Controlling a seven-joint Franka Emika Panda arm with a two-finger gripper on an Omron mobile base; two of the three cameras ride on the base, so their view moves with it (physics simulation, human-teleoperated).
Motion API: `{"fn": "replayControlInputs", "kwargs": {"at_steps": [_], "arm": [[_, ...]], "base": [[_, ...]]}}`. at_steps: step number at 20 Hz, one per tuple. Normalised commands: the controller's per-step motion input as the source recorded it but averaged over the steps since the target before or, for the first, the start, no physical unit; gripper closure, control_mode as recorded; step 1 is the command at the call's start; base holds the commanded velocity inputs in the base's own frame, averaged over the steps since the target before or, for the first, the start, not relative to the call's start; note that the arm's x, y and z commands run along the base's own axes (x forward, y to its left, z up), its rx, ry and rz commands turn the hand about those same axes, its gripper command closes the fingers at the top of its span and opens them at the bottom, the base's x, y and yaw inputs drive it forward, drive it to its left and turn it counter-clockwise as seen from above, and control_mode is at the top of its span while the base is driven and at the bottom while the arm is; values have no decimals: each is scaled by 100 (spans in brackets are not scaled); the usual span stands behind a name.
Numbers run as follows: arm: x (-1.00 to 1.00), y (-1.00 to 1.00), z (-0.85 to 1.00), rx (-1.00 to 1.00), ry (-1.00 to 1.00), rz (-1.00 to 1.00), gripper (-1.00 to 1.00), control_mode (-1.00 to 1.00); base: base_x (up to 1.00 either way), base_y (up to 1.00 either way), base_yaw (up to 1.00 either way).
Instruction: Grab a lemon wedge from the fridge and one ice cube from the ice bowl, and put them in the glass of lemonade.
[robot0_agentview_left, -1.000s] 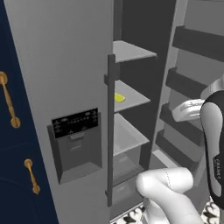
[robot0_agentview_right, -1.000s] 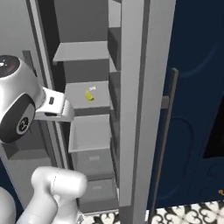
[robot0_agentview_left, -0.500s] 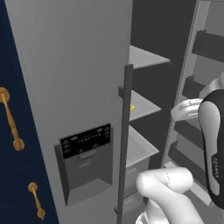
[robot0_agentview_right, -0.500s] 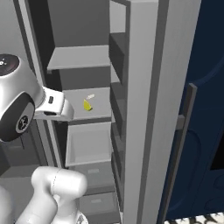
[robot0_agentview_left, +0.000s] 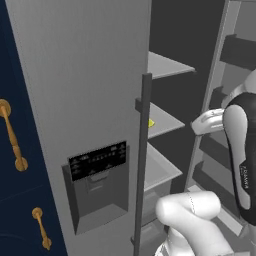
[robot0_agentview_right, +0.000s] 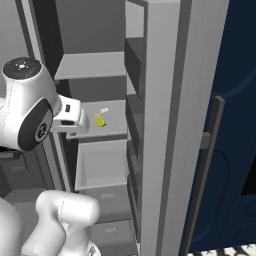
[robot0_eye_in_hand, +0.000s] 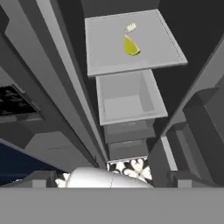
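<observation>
Looking into the open fridge (robot0_agentview_left: 90, 75) from my hand camera: lemon wedge (robot0_eye_in_hand: 130, 46) lies ahead of my hand on a flat grey shelf (robot0_eye_in_hand: 153, 48), above an open drawer bin (robot0_eye_in_hand: 129, 98). It is tiny, bright yellow, wedge-shaped, with a pale bit at one end. My fingers are spread fully apart, holding nothing.
</observation>
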Motion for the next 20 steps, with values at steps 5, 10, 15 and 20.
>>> {"fn": "replayControlInputs", "kwargs": {"at_steps": [5, 10, 15, 20], "arm": [[69, 0, -10, -3, 19, 21, -100, -100], [23, 0, -13, -11, 24, 22, -100, -100], [40, 6, -79, -5, 3, 10, -100, -100], [30, 2, -44, 0, -6, 2, -100, -100]], "base": [[0, 0, 0], [0, 0, 0], [0, 0, 0], [0, 0, 0]]}}
